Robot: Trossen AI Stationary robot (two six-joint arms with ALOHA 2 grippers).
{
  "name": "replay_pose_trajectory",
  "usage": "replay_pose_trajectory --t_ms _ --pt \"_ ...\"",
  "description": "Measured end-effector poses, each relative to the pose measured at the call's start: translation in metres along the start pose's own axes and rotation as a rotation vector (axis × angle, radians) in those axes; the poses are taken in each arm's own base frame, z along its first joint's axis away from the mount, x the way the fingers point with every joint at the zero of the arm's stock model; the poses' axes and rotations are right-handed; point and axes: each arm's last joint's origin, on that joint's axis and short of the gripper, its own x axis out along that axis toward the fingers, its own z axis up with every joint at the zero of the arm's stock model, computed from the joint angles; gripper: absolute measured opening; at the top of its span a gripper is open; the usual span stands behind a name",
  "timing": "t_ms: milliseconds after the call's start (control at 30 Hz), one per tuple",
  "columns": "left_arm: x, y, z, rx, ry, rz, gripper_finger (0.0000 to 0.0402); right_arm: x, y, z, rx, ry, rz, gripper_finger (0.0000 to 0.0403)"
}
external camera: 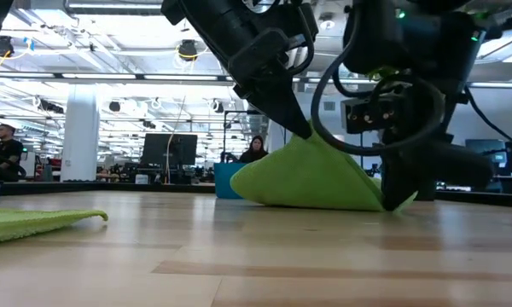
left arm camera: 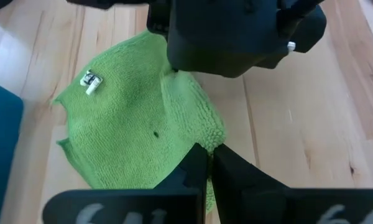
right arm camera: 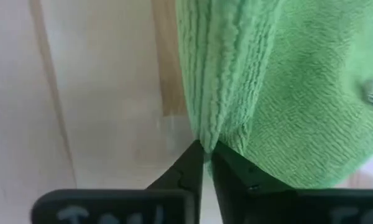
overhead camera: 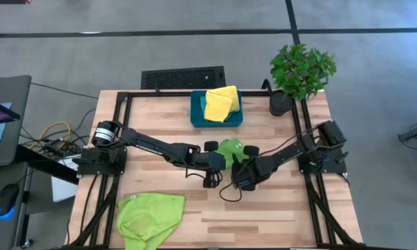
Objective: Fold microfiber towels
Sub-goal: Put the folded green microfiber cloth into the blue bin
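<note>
1. The left tool (overhead camera: 219, 160) sits at the centre of the worktop (overhead camera: 278, 215), its fingers (left arm camera: 196, 171) pressed together on an edge of the green towel (overhead camera: 231, 149).
2. The right tool (overhead camera: 241, 175) sits just right of it, its fingers (right arm camera: 193, 165) pinching another edge of the same towel.
3. The green towel is bunched between both tools; in the low view it rises as a tent-like fold (external camera: 311, 179) with its lower edge on the worktop.
4. A white label (left arm camera: 91, 81) shows on the towel.
5. A second green towel (overhead camera: 149, 217) lies mostly flat at the near left edge.
6. A yellow towel (overhead camera: 221, 103) lies in the teal bin (overhead camera: 197, 114) at the far side.
7. A potted plant (overhead camera: 300, 73) stands at the far right corner.
</note>
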Motion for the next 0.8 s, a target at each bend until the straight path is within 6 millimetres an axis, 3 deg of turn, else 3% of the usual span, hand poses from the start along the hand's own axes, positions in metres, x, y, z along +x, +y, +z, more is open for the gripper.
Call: replay_pose_trajectory --t_ms 167,500,800 --pt "0.0000 0.0004 0.0000 0.000 0.000 0.013 0.0000 0.0008 -0.0039 0.0014 0.004 0.020 0.051 0.0092" --pt "0.0000 0.0002 0.0000 0.001 0.000 0.013 0.0000 0.0002 -0.0019 0.0006 -0.082 -0.013 -0.035 0.0178" --pt "-0.0002 -0.0002 0.0005 0.013 -0.005 -0.002 0.0000 0.0042 -0.0098 0.0083 -0.026 -0.048 -0.028 0.0201"
